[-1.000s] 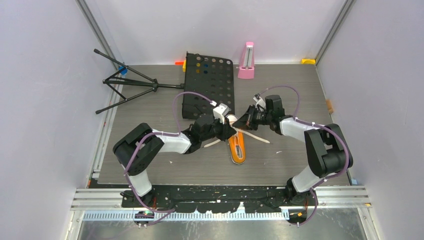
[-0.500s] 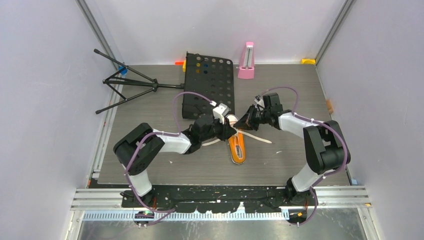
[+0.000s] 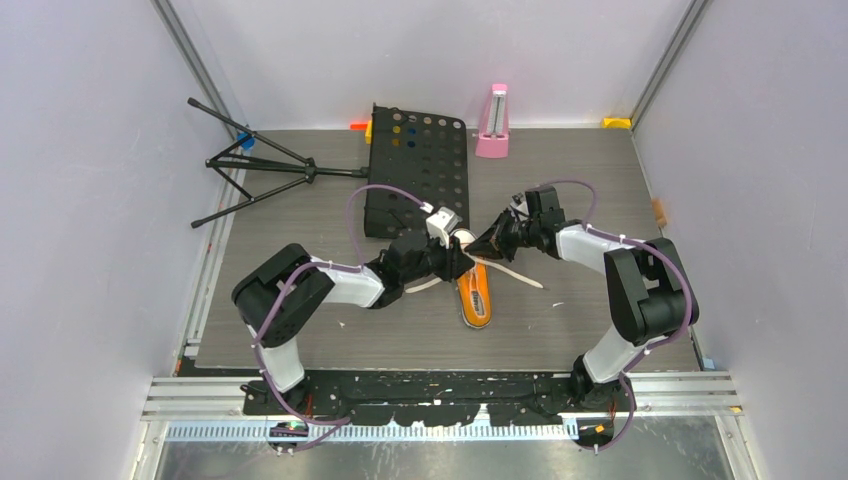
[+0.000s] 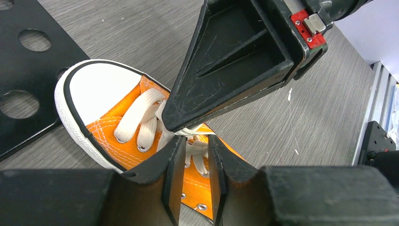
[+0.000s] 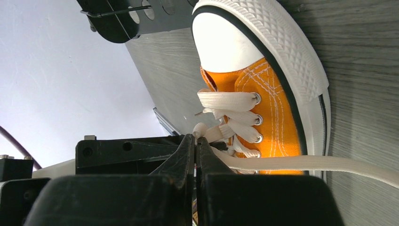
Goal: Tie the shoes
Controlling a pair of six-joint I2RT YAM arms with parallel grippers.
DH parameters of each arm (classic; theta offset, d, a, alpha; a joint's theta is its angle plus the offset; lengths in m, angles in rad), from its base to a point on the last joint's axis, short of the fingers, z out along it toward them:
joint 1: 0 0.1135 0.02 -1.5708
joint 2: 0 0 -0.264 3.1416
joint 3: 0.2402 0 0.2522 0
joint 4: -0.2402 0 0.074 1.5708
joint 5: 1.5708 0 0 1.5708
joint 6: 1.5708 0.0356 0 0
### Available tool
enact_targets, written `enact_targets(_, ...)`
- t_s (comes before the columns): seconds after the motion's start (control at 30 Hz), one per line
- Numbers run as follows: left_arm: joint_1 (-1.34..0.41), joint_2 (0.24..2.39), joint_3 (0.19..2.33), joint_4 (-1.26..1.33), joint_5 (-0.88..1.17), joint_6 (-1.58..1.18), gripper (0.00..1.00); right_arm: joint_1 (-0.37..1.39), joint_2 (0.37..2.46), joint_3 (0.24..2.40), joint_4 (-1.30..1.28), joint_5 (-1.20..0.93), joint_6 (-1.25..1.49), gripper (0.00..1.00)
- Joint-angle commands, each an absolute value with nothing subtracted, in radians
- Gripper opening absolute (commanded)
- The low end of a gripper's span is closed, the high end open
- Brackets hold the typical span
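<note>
The orange shoe (image 3: 477, 298) lies mid-table with its white toe cap toward the back; it also shows in the wrist views (image 4: 106, 129) (image 5: 277, 117). My two grippers meet over its laces. The left gripper (image 3: 463, 262) (image 4: 195, 140) hovers just above the lace crossings, jaws a narrow gap apart, with nothing pinched between them. The right gripper (image 3: 484, 250) (image 5: 195, 140) is shut on a fold of white lace (image 5: 201, 130) pulled up from the eyelets. A long lace end (image 5: 306, 163) runs from it across the shoe's side. Loose lace ends (image 3: 520, 277) trail on the table on both sides.
A black perforated panel (image 3: 418, 165) lies just behind the shoe, its edge close to the toe cap. A black tripod (image 3: 262, 170) sits at the back left. A pink metronome (image 3: 492, 122) stands at the back wall. Grey walls enclose the table.
The left gripper's jaws have parted a little over the laces. The right gripper has turned slightly, still pinching the lace. The shoe has stayed in place.
</note>
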State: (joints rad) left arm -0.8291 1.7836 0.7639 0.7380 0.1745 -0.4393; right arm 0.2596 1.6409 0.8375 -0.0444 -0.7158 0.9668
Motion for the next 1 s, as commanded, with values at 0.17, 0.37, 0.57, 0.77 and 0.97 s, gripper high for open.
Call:
enact_targets(0.17,-0.824,1.804,0.770,0.818,0.110,-0.463,0.32,0.267,1.626,0.815,0.041,-0.802,1.072,0.00)
enact_targets(0.37,-0.824,1.833,0.783,0.835,0.082,-0.488,0.30,0.267,1.618,0.793,0.059,-0.801,1.086,0.00)
enact_targets(0.57,-0.824,1.878,0.805,0.880,0.057,-0.515,0.08,0.267,1.618,0.778,0.087,-0.808,1.109,0.00)
enact_targets(0.77,-0.824,1.834,0.768,0.866,0.083,-0.501,0.00,0.267,1.616,0.799,0.048,-0.778,1.074,0.00)
enact_targets(0.97,-0.824,1.737,0.723,0.771,0.103,-0.455,0.00,0.266,1.611,0.808,0.054,-0.756,1.073,0.00)
